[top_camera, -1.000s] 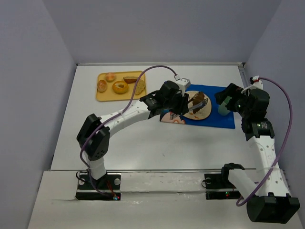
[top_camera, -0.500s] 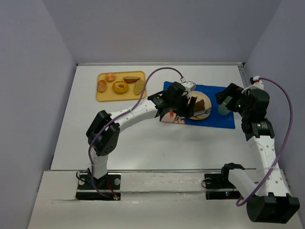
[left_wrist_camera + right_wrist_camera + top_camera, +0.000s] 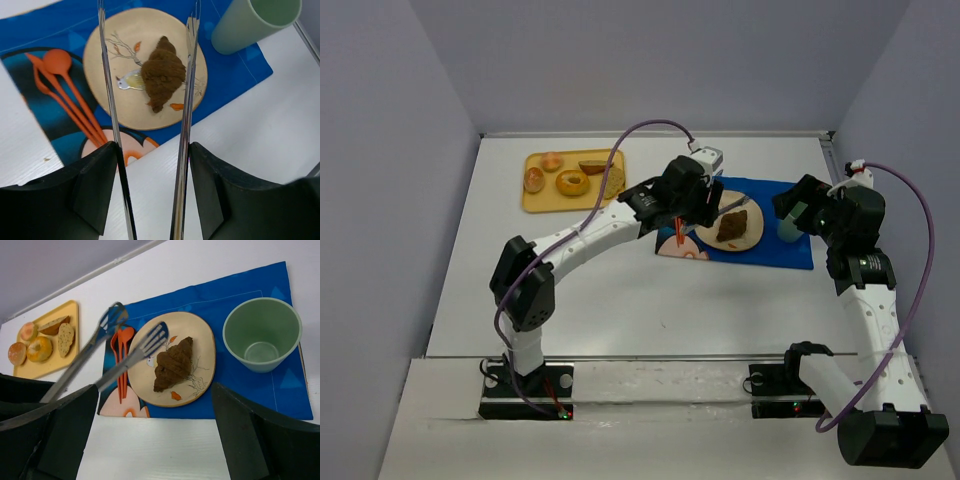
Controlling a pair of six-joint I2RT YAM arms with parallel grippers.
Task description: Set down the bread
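The bread point(image 3: 731, 226), a dark brown croissant, lies on the round tan plate point(image 3: 751, 238) with nothing touching it. It also shows as the bread point(image 3: 162, 74) on the plate point(image 3: 102, 55) and as the bread point(image 3: 173, 364) on the plate point(image 3: 200, 332). My left gripper point(image 3: 686, 196) point(image 3: 152, 150) holds metal tongs point(image 3: 108, 100) point(image 3: 131, 356). The tong blades stand spread apart above the plate's left side, holding nothing. My right gripper point(image 3: 800, 212) point(image 3: 155, 390) is open and empty, hovering right of the plate.
A green cup point(image 3: 787, 229) point(image 3: 261, 335) stands on the blue placemat point(image 3: 790, 252) right of the plate. An orange spoon and fork point(image 3: 65, 95) lie on the mat's left part. A yellow tray point(image 3: 540, 198) with several breads sits at the back left.
The tongs spread apart and let the bread go onto the plate. The left arm then moved a little toward the back of the table, off the bread. The right arm stayed put.
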